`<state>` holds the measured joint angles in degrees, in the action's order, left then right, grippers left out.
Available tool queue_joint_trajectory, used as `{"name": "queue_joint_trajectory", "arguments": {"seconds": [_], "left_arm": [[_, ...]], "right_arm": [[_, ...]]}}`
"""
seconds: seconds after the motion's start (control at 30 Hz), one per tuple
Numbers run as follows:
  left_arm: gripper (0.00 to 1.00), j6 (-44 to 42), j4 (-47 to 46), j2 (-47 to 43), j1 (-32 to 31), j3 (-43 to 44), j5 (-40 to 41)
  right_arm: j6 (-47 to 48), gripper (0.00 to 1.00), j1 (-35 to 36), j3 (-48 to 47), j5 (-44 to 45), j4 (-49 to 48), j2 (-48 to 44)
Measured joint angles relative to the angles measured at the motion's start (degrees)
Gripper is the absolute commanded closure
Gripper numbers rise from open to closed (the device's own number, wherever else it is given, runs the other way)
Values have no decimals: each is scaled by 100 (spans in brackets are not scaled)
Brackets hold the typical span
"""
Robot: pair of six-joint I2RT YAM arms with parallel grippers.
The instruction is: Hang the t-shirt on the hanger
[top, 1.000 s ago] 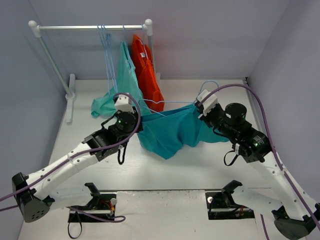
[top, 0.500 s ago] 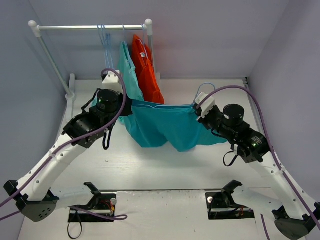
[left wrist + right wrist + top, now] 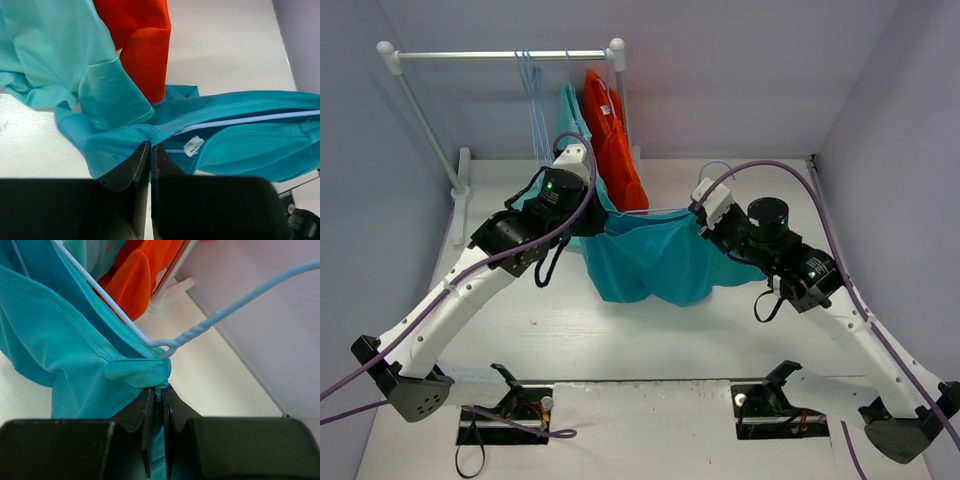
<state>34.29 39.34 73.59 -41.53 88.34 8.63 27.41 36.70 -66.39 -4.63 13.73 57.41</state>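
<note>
The deep teal t-shirt [image 3: 650, 262] hangs stretched between my two grippers above the table. My left gripper [image 3: 588, 208] is shut on the cloth at its left end [image 3: 120, 137], close to the white label [image 3: 193, 145]. My right gripper [image 3: 699, 222] is shut on a bunched fold of the collar [image 3: 140, 372]. The pale-blue hanger [image 3: 652, 211] runs inside the shirt's top edge, its wire [image 3: 250, 120] showing in the opening. The twisted neck [image 3: 186, 337] and hook [image 3: 716, 167] stick out just above the right gripper [image 3: 161, 388].
A white clothes rack [image 3: 505, 55] stands at the back left with spare pale-blue hangers [image 3: 532, 95], a mint-green garment [image 3: 576, 135] and an orange garment [image 3: 612, 135]. Those two garments [image 3: 75, 65] [image 3: 142, 45] hang right behind my left gripper [image 3: 150, 146]. Grey walls close in at the back, left and right.
The left gripper shut on the shirt's left end, swung out to the back left, then came back rightward. The right gripper drifted slightly left and the shirt now sags a little.
</note>
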Motion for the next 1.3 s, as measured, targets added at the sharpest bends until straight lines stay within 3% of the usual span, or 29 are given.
{"name": "queue_joint_trajectory", "arguments": {"seconds": [0.47, 0.73, 1.3], "left_arm": [[100, 480, 193, 171, -4, 732, 204], [100, 168, 242, 441, -4, 2031, 367], [100, -580, 469, 783, 36, 2839, 106]], "right_arm": [[326, 100, 754, -766, 428, -524, 575], [503, 100, 895, -940, 212, -1101, 594], [449, 100, 904, -963, -512, -2022, 592]]}}
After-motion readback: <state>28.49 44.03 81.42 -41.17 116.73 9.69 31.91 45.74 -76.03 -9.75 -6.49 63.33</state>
